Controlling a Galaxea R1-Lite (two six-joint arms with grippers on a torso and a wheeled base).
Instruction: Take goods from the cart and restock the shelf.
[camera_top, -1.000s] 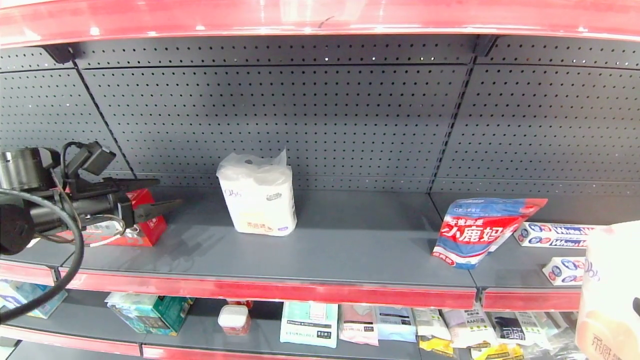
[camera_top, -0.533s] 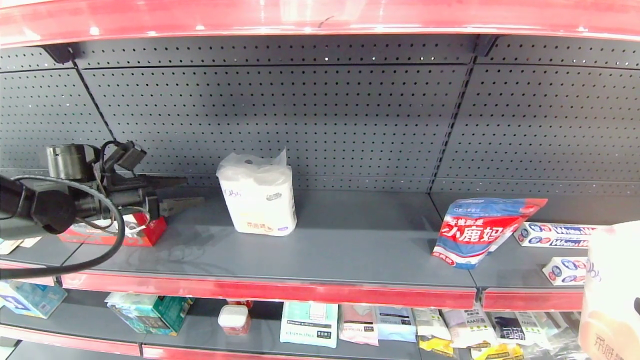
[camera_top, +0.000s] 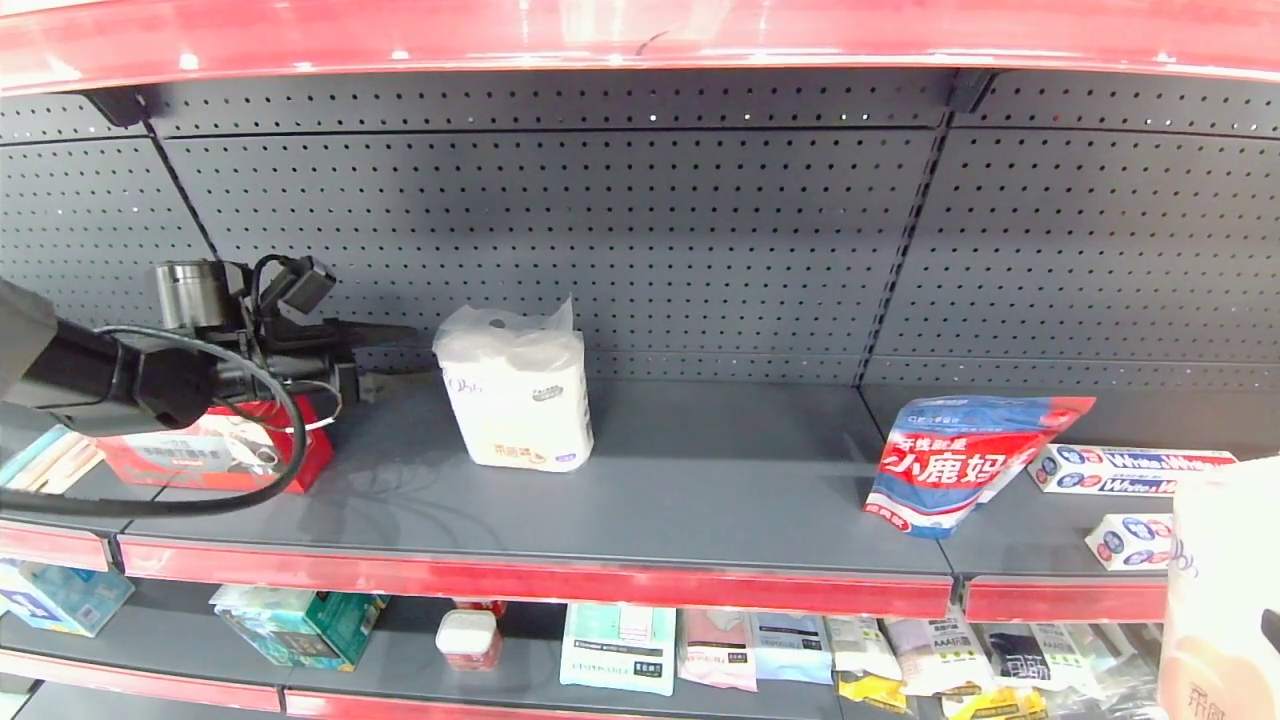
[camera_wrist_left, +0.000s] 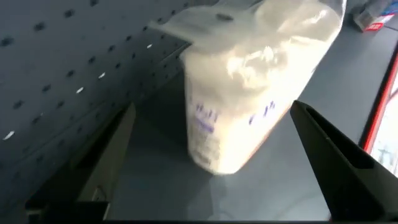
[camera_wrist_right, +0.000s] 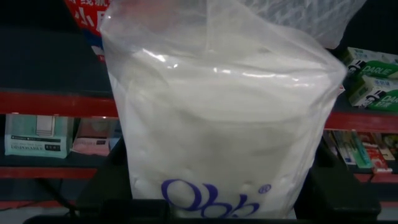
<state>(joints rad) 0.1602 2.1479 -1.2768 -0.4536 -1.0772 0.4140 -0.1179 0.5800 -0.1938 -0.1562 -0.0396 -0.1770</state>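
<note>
Stock in hand: my right gripper (camera_wrist_right: 224, 186) is clamped on the held pack (camera_wrist_right: 217, 112), upright, low at my right, before the shelf (camera_top: 700, 480) edge. My left gripper (camera_wrist_left: 212, 118) hangs over the shelf deck, jaws wide, empty. The shelved pack (camera_top: 515, 400) stands upright just beyond its fingertips, centred between them, touching neither. Judgement: the left arm is nearer that pack.

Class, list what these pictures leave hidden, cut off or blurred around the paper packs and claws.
Held pack: cut by head view's right and bottom edges.
Red box: partly behind the left arm, head view.
Shelf pack: print blurred, left wrist view.
Right claw: contact hidden by held pack, right wrist view.
</note>
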